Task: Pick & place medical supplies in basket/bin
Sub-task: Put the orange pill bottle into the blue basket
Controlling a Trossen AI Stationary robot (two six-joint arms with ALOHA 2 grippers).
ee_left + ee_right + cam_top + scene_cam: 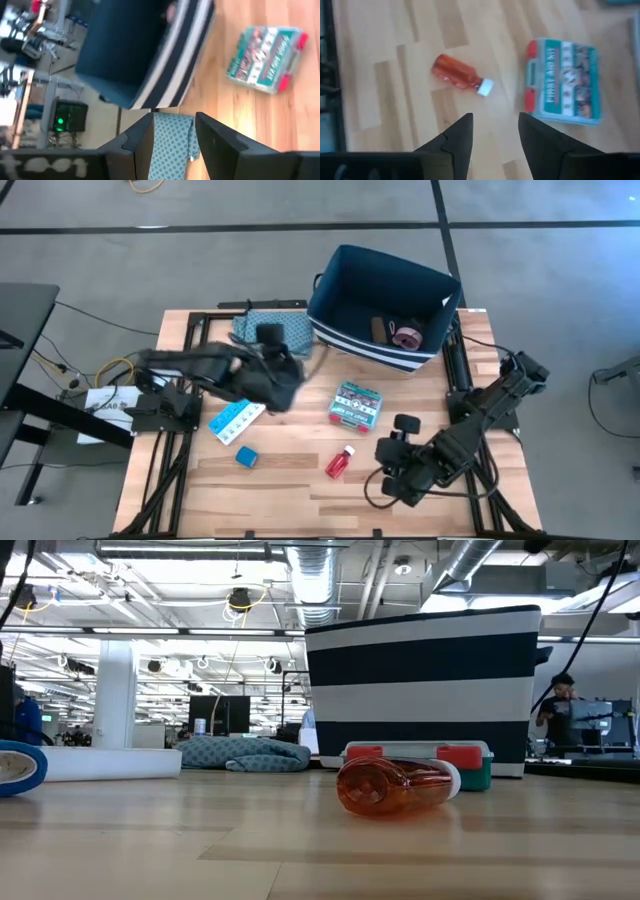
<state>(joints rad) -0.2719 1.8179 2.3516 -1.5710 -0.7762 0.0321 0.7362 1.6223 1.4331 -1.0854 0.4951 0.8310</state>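
Overhead, the navy bin (345, 290) with white stripes near its base stands at the upper middle of the frame, on the far part of the wooden surface (300, 480). Inside it, at its right end, lie a brown oblong (381, 329) and a pink roll (407, 337), just beside each other.

Left of the bin lies the teal patterned cloth (255, 327). The left tool (283, 380) hangs at center-left of the frame, between the cloth and the blue-white pill organizer (235, 421); its fingers (142, 145) stand apart with nothing between them, the cloth showing in the gap.

Below the organizer, toward the lower left, sits the blue cube (246, 457). The teal-red flat box (355, 404) lies at the center, below the bin and apart from it. The red white-capped bottle (340, 463) lies on its side at lower center, near the box.

At lower right, the right tool (392, 458) hangs over the surface just right of the bottle, its fingers (457, 140) spread and empty, with bare wood between them.
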